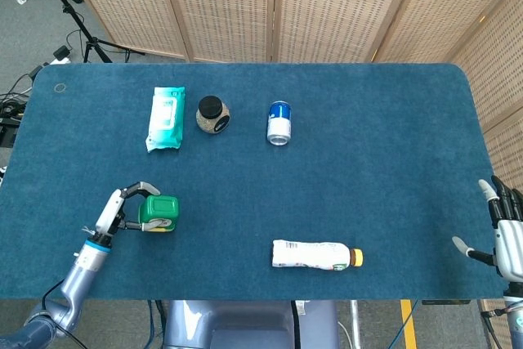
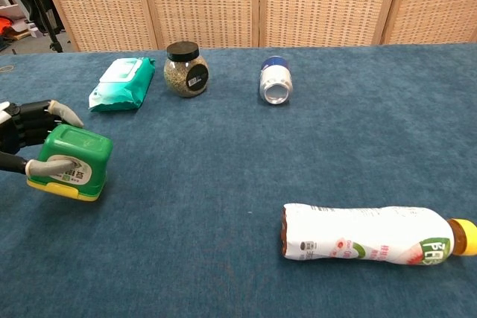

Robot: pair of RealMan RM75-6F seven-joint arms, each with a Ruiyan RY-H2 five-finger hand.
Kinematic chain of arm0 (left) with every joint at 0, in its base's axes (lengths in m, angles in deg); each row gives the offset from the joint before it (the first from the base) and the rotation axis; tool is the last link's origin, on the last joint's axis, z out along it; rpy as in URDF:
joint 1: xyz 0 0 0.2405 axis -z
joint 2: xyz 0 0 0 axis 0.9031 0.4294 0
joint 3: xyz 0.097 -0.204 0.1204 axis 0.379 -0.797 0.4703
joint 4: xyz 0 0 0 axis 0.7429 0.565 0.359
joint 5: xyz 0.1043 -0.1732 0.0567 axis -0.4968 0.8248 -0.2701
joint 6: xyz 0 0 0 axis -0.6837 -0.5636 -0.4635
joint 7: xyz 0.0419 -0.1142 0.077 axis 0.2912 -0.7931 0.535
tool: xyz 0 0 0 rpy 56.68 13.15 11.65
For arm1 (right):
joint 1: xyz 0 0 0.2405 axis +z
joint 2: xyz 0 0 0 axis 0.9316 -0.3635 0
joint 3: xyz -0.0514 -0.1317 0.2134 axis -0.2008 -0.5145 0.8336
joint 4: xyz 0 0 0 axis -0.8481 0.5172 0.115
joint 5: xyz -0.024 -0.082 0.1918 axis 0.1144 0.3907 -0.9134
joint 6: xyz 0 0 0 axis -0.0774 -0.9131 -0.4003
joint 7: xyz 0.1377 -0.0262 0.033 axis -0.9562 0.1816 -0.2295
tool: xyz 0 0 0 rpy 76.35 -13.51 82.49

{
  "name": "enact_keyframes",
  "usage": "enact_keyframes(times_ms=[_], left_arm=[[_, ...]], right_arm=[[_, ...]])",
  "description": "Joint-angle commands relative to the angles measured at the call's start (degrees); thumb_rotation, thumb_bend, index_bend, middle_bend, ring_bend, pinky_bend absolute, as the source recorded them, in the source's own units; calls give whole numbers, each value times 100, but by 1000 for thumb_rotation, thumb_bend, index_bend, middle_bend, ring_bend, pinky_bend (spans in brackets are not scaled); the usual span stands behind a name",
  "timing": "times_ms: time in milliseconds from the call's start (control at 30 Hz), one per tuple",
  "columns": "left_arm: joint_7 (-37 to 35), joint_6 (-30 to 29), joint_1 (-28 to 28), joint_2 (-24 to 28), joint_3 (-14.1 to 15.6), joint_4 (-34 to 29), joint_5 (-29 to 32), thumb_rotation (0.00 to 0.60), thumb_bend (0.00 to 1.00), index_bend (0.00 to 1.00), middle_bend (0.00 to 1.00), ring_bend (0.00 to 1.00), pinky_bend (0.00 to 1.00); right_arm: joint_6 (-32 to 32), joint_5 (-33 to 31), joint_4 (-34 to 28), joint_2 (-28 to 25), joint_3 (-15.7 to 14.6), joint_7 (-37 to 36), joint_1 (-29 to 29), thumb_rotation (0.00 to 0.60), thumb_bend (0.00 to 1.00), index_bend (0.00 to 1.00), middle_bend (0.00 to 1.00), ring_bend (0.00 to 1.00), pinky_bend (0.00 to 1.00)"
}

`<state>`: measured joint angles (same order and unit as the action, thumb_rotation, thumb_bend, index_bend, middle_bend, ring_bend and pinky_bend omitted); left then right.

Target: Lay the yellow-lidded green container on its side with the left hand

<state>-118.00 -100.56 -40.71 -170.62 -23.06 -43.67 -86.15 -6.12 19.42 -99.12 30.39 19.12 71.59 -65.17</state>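
Observation:
The green container (image 1: pixel 158 212) (image 2: pixel 73 160) is held low at the near left of the blue table (image 1: pixel 368 161), its yellow lid showing along its lower, near edge. My left hand (image 1: pixel 115 211) (image 2: pixel 28 139) grips it from the left, fingers behind its far side and thumb on the labelled front face. Whether it rests on the cloth I cannot tell. My right hand (image 1: pixel 505 230) hangs past the table's right edge, fingers spread and holding nothing; the chest view does not show it.
At the back stand a teal wipes pack (image 1: pixel 166 117) (image 2: pixel 123 83), a black-lidded jar (image 1: pixel 212 114) (image 2: pixel 185 69) and a blue can on its side (image 1: pixel 279 123) (image 2: pixel 275 81). A white bottle (image 1: pixel 315 254) (image 2: pixel 365 233) lies near the front edge.

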Motion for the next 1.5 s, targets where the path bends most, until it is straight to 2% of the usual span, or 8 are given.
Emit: enact_keyframes(times_ms=[33, 200, 367, 433, 900, 1100, 1200, 1500], left_arm=[[-37, 73, -7, -50, 72, 105, -26, 600, 0, 630, 485, 527, 515], [5, 127, -20, -59, 162, 219, -62, 600, 0, 615, 331, 378, 494], [115, 41, -41, 22, 279, 241, -157, 600, 0, 168, 5, 9, 163], [242, -157, -78, 22, 252, 266, -161, 600, 0, 74, 0, 0, 101], [680, -1349, -319, 264, 106, -21, -195, 600, 0, 39, 0, 0, 78], [1910, -1534, -273, 888, 6, -415, -202, 600, 0, 14, 0, 0, 0], [3027, -1308, -289, 1517, -10, -923, -123, 600, 0, 4, 0, 0, 0], [6472, -113, -672, 3937, -102, -4700, 1021, 600, 0, 0, 0, 0, 0]], right_arm=[[2, -2, -4, -1, -1, -1, -1, 600, 0, 0, 0, 0, 0], [7, -6, -9, -7, -1, -11, -4, 600, 0, 0, 0, 0, 0], [-23, -4, -13, -4, 4, -5, -17, 600, 0, 0, 0, 0, 0], [-26, -2, -18, -5, 4, -6, -18, 600, 0, 0, 0, 0, 0], [-88, 39, -34, -24, 0, -39, -49, 600, 0, 0, 0, 0, 0], [-125, 99, -40, -36, -20, -40, -61, 600, 0, 0, 0, 0, 0], [-140, 138, -39, -43, -35, -35, -64, 600, 0, 0, 0, 0, 0], [-214, 220, -46, -22, -55, 48, -79, 600, 0, 0, 0, 0, 0]])
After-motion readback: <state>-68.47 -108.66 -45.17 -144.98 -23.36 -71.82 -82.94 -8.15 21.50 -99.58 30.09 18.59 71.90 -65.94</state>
